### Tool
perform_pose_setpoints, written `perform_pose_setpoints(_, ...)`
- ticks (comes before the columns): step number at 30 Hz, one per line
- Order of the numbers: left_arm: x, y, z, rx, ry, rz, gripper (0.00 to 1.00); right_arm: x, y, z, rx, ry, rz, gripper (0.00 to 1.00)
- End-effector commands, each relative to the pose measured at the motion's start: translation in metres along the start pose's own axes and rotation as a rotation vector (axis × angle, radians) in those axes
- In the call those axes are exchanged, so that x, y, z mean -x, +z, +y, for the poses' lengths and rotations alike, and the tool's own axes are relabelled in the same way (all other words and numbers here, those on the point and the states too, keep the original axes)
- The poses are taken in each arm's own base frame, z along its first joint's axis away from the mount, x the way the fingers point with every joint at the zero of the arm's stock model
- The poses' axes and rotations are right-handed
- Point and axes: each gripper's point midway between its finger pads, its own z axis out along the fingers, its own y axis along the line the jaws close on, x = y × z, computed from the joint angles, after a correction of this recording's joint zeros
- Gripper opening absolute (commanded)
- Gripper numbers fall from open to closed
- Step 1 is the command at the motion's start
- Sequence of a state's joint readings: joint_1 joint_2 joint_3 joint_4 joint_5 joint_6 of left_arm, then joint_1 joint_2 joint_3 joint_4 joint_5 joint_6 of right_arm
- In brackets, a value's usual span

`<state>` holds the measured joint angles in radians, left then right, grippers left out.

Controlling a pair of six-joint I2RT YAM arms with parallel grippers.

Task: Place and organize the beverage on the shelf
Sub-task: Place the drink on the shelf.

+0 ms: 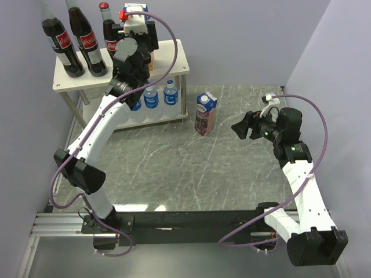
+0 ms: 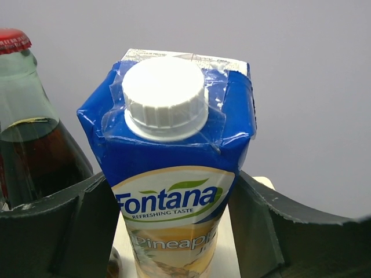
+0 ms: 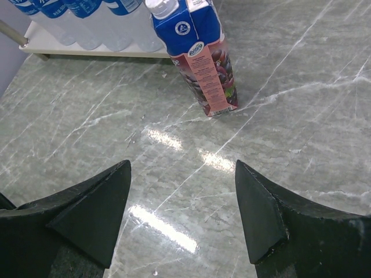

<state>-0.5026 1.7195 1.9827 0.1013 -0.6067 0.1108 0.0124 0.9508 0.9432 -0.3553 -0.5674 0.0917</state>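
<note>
On the shelf's (image 1: 174, 58) top board stands the yellow pineapple juice carton (image 2: 174, 191) with its blue top and white cap. My left gripper (image 2: 174, 231) is open around it, and board shows between the carton and the right finger. Three cola bottles (image 1: 87, 40) stand to its left on the same board; one of them (image 2: 29, 145) is right beside the left finger. Blue-labelled water bottles (image 1: 152, 98) line the lower tier. The purple juice carton (image 3: 203, 58) stands upright on the table in front of my right gripper (image 3: 182, 197), which hovers open and empty.
Purple walls close the table in at the back and on both sides. The shelf's lower board (image 3: 87, 46) and a metal leg (image 3: 11, 32) sit just left of the purple carton. Grey marble tabletop (image 1: 174, 168) stretches between the shelf and the arm bases.
</note>
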Motion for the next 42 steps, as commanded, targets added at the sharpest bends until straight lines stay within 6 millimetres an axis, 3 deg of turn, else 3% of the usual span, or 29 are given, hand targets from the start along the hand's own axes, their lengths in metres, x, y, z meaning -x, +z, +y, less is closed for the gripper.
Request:
perform_pose_setpoints(1,0.08,-0.011,0.016,0.011,-0.144,-0.199,0.73,0.012,0.0,0.001,0.009,-0.025,-0.043,0.79)
perform_pose_setpoints(28,0.073,-0.008,0.015,0.014,-0.134,-0.188,0.81,0.013,-0.003,-0.006,-0.008,-0.014,-0.05,0.79)
perform_pose_setpoints(42,0.062,0.004,0.01,0.006,-0.123,-0.17,0.74,0.014,-0.004,-0.008,-0.011,-0.017,-0.054,0.79)
